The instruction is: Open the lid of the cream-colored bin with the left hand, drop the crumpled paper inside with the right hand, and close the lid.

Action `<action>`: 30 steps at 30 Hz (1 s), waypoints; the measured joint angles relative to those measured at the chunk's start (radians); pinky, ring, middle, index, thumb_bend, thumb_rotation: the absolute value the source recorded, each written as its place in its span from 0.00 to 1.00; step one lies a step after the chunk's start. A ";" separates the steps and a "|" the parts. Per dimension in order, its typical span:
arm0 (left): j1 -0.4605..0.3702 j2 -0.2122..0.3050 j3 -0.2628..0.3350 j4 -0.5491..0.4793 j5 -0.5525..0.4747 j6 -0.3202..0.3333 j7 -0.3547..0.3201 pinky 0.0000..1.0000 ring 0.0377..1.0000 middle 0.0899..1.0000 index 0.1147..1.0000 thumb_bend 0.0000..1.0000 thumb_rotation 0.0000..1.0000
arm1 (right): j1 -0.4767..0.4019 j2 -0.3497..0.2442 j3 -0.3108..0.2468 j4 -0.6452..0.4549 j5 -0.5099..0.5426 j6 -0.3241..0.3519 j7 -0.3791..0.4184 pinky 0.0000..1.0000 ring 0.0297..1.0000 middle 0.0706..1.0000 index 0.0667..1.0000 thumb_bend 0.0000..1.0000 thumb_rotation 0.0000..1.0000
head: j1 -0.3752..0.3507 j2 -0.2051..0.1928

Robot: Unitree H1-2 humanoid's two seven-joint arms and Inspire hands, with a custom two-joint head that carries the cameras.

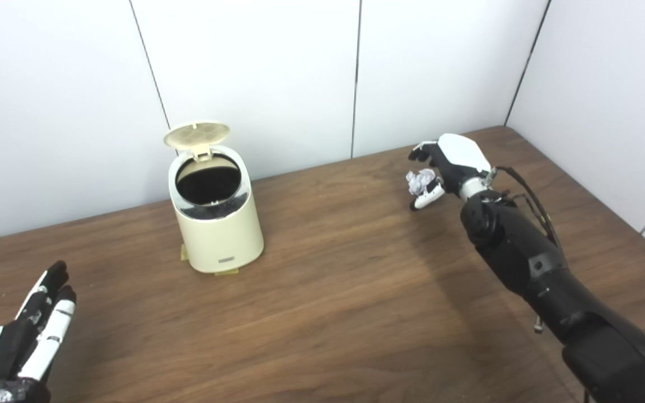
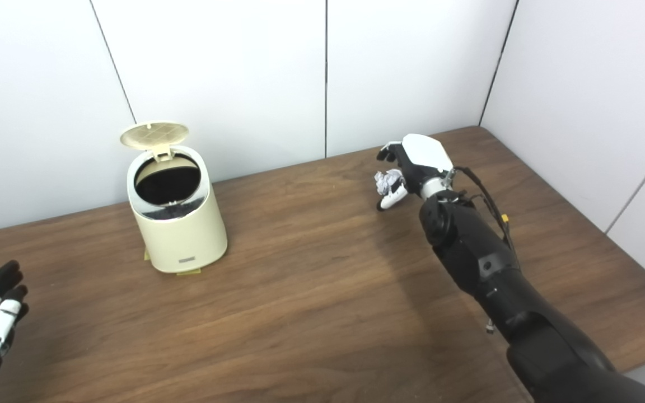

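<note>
Nearest, the black-and-white left hand (image 1: 23, 336) waits low over the brown wooden bench (image 1: 328, 291), fingers straight and apart, holding nothing, clear of the work. Farther back, the cream-colored cylindrical plastic bin (image 1: 216, 218) stands with its round ribbed lid (image 1: 197, 135) tipped up, mouth exposed for the drop. Well to its right, the right hand (image 1: 440, 170) curls around the crumpled white paper ball (image 1: 420, 180), close to the bench.
</note>
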 measured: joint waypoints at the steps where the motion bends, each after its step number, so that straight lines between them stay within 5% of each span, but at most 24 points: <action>1: 0.000 0.000 0.000 0.000 -0.003 0.000 0.000 1.00 1.00 1.00 1.00 0.16 0.51 | 0.000 -0.001 0.000 0.000 -0.001 0.002 0.000 0.62 0.68 0.70 0.65 0.90 0.03 | 0.003 0.002; 12: 0.000 -0.001 0.013 -0.004 -0.021 0.000 0.023 1.00 1.00 1.00 1.00 0.17 0.53 | 0.011 -0.020 0.000 -0.050 -0.003 0.014 0.007 0.49 0.55 0.58 0.62 0.87 0.01 | 0.008 0.011; 18: 0.000 -0.001 0.013 -0.009 -0.023 0.000 0.032 1.00 1.00 1.00 1.00 0.17 0.53 | 0.012 -0.024 0.009 -0.058 -0.003 0.033 0.057 0.60 0.60 0.63 0.61 0.85 0.00 | 0.006 0.014; 30: 0.000 -0.002 0.006 -0.009 -0.016 -0.001 0.035 1.00 1.00 1.00 1.00 0.18 0.48 | 0.010 -0.026 0.017 -0.059 0.008 0.042 0.095 0.54 0.58 0.63 0.62 0.85 0.03 | 0.008 0.017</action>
